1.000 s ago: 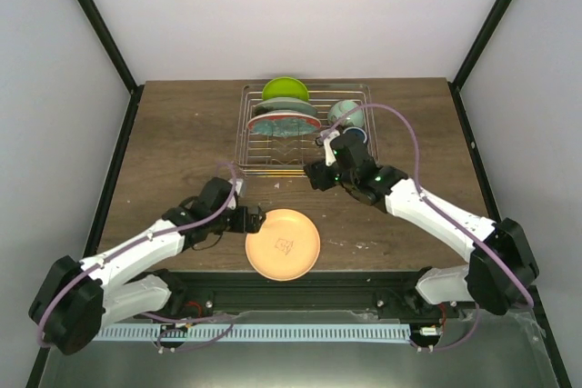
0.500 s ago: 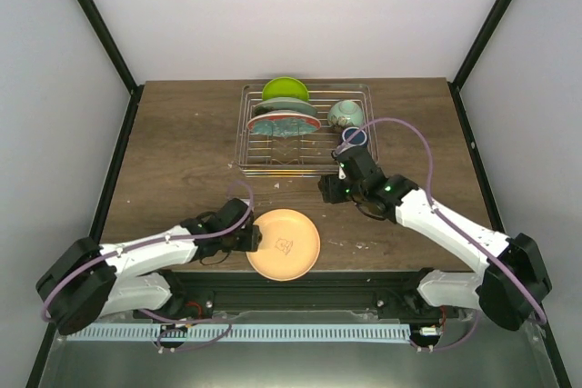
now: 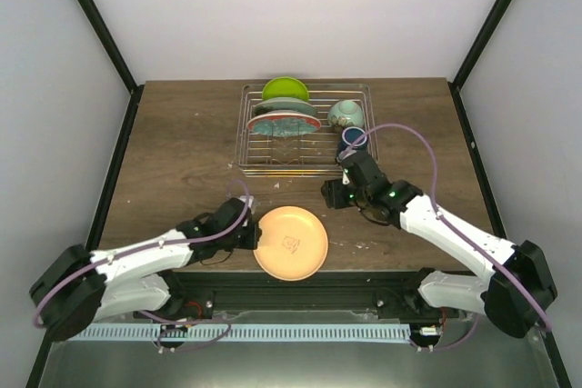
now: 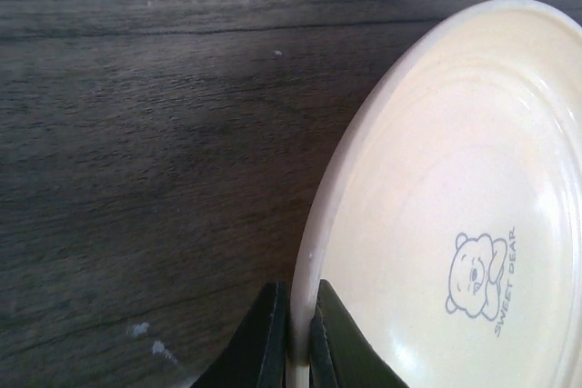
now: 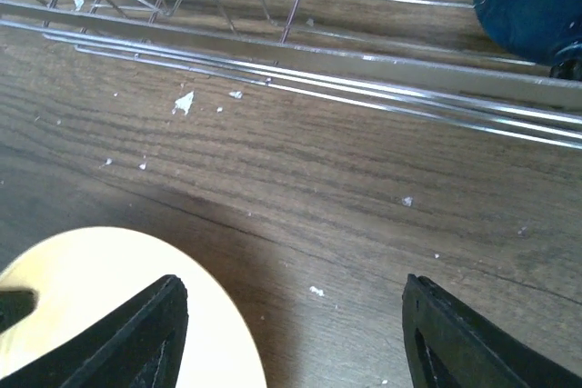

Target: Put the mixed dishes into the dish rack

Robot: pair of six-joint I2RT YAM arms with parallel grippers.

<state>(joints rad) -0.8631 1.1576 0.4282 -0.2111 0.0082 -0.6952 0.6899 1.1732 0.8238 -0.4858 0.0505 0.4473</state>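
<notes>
The brown wooden table (image 3: 182,152) carries the silver wire dish rack (image 3: 282,171) at its 12 o'clock side. The peach-tan plate (image 3: 291,243), printed with a small bear, is at the table's 6 o'clock edge, well apart from the rack. In the rack, the red plate (image 3: 284,123) is at 9 o'clock, the lime-green plate (image 3: 285,88) at 11, the mint bowl (image 3: 346,114) at 2 and the dark-blue mug (image 3: 353,140) at 4. The left fingers (image 3: 255,235) are clenched on the peach-tan plate's 9 o'clock rim. The right fingers (image 3: 333,192) are spread and grasp nothing, at the plate's 1 o'clock.
</notes>
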